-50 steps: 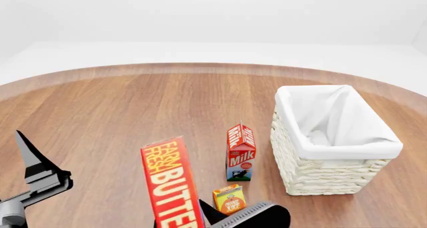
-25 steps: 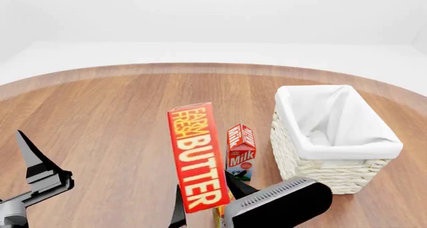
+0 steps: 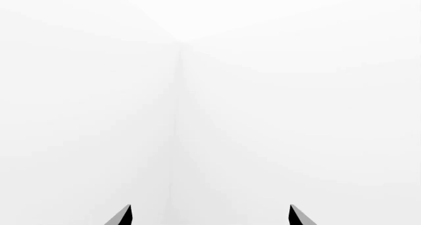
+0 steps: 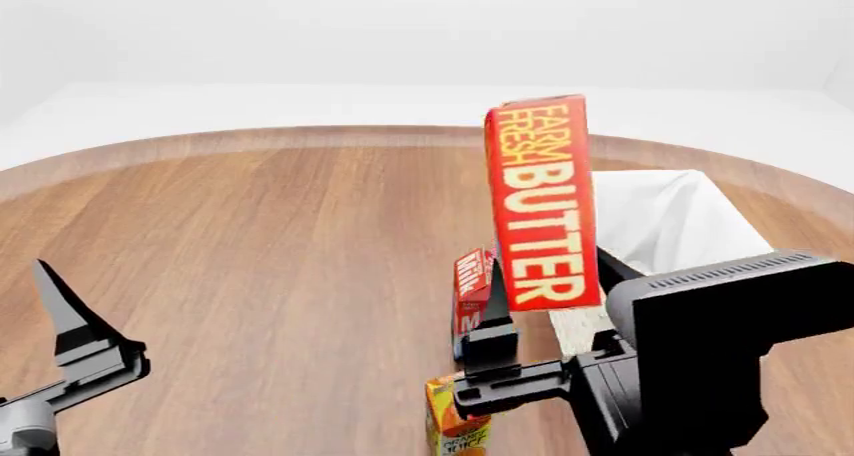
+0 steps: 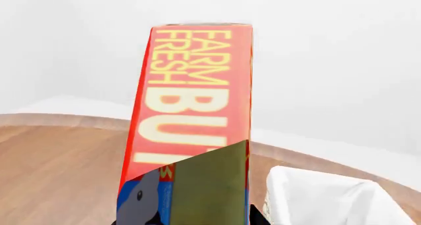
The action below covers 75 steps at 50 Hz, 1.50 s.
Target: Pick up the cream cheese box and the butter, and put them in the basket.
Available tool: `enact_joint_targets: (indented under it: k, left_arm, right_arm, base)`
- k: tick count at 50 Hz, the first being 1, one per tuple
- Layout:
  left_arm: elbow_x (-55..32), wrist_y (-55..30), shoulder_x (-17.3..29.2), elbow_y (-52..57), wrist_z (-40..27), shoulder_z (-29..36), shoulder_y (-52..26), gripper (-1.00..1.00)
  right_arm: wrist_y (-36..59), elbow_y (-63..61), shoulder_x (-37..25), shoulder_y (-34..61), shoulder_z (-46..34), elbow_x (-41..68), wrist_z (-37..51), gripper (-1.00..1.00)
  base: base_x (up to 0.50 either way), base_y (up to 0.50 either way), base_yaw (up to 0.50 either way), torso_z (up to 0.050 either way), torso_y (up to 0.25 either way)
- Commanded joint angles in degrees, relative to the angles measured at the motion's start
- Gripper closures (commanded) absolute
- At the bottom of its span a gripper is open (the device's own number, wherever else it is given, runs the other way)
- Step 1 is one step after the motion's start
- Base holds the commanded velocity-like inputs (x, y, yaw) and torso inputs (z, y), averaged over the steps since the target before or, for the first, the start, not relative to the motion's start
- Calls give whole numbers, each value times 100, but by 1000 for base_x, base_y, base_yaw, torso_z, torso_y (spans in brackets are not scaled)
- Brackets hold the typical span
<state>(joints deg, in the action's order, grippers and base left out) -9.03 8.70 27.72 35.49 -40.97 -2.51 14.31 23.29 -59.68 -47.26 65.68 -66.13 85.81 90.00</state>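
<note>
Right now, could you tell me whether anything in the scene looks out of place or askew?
Nothing stands out. The butter is upright in the right gripper beside the basket; the milk and juice cartons stand upright.

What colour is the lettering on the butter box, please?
Pale yellow on red; the butter lettering shows best in the head view.

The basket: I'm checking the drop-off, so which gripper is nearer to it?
Right. The right gripper holds the butter upright beside the basket; the left gripper hangs far across the table.
</note>
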Motion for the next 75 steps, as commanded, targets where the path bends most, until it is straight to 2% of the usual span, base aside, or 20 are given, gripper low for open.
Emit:
enact_joint_targets:
  k: [1,13,22,26,27,28,35,47,60,63,66,75]
  left_arm:
    - [98,51,-116,-27,108,-132,9,-100]
    - [114,39,-115,-13,96,-121,12,-100]
    - [119,43,-116,-15,93,-108,16,-100]
    - [117,51,-120,-41,96,-96,7,-100]
    - [118,50,-120,-45,98,-90,2,-100]
    - [122,47,-120,-48,97,-86,-3,-100]
    - [85,8,-103,-24,92,-107,-12,-100]
    - [67,-87,-74,65,70,-132,-13,-100]
    - [99,-114,-75,34,88,-54,-47,-100]
    - [92,-111,-75,29,82,-63,-44,-100]
    - [113,-102,-80,21,89,-34,-42,-100]
    - [124,-113,-84,-16,90,-5,-75,-100]
  right_arm:
    - [-144,-30,-1346,1394,464,692,-103,100]
    - [457,350,-2210,2368,1148,1741,-757,100]
    - [1171,829,-2132,3136,1305,2148,-1214,100]
    - [1689,1400,-1920,3350,1225,2129,-1937,100]
    - [1612,1485,-1944,3298,1227,2103,-1882,100]
    - [1824,1730,-1842,3334,1165,2084,-2289,100]
    - [2046,2717,-1707,3098,965,2228,-3376,100]
    - [3040,4116,-1965,3608,946,1673,-4667,100]
    - [3156,5120,-1801,3749,930,1410,-4853,100]
    - [3034,5076,-1848,3427,825,1495,-4867,100]
    - [2770,5308,-1818,3032,749,1494,-5380,100]
    - [2552,6086,-1625,2789,642,1202,-5685,100]
  base:
    - [0,0,0,0,10]
    - [0,0,0,0,1]
    - [0,0,0,1,1]
    - [0,1,0,0,0]
    - [0,0,0,0,0]
    - [0,0,0,0,0]
    - [0,0,0,0,1]
    - [0,0,0,1,2]
    - [0,0,0,0,2]
    - [0,0,0,0,0]
    - [0,0,0,0,0]
    - [0,0,0,1,1]
